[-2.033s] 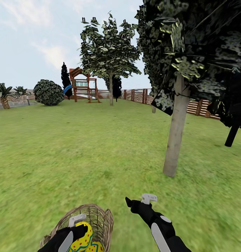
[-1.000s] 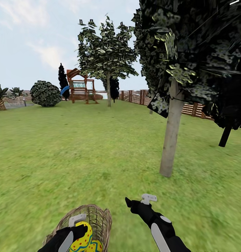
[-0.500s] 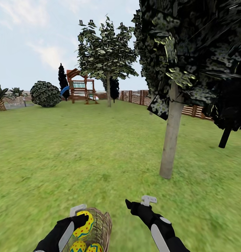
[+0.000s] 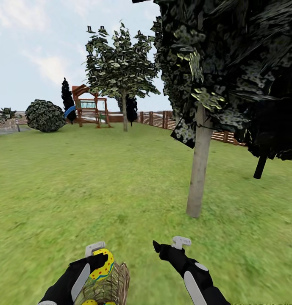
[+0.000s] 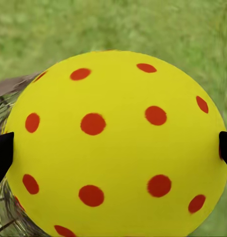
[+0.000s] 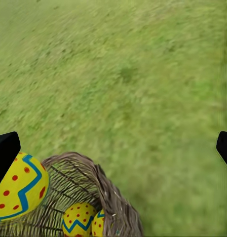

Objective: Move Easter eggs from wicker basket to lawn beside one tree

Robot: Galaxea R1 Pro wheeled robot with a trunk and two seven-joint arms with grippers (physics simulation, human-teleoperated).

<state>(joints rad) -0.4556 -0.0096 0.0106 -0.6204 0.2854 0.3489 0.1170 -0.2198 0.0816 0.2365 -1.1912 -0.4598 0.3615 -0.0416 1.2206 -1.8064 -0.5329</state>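
My left gripper (image 4: 97, 259) pinches one yellow red-dotted Easter egg (image 5: 116, 143) just above the tan wicker basket (image 4: 107, 288) on the lawn (image 4: 120, 186); two more eggs (image 6: 80, 219) lie inside. My right gripper (image 4: 168, 245) hangs spread, empty.

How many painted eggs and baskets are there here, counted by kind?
Easter eggs: 3 (one held in the left end effector, two in the basket)
Wicker basket: 1
Total: 4

yellow red-dotted egg (image 5: 116, 143), tan wicker basket (image 4: 107, 288), mottled green lawn (image 4: 99, 182)
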